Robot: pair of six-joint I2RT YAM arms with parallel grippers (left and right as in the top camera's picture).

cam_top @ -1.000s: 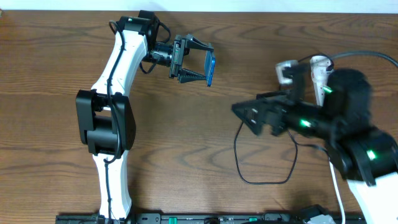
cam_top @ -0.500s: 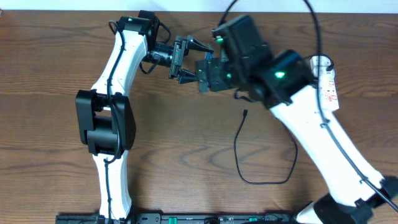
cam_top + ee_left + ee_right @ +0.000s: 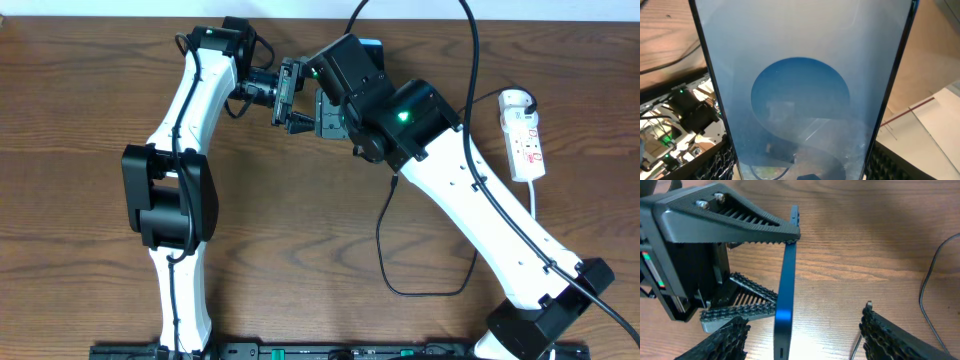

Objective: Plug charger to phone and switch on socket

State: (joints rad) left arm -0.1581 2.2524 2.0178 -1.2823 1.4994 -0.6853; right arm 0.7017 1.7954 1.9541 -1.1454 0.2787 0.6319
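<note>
The phone [image 3: 800, 95] fills the left wrist view, its blue-and-white screen facing the camera. My left gripper [image 3: 306, 96] is shut on the phone and holds it on edge above the table at the back centre. The right wrist view shows the phone edge-on [image 3: 785, 300], its port end nearest. My right gripper [image 3: 805, 322] is open, with one finger on each side of that end and not touching it. The charger cable [image 3: 430, 290] lies looped on the table, its tip [image 3: 394, 183] free. The socket [image 3: 524, 135] lies at the right.
My right arm [image 3: 470, 200] stretches diagonally from the front right corner to the back centre and hides the phone from overhead. The socket's white cord [image 3: 536, 205] runs toward the front. Black base cables [image 3: 470, 40] arch over the back.
My right arm has swung from the right side of the table up and left to the phone in the left gripper. The left arm and the phone have stayed put.
</note>
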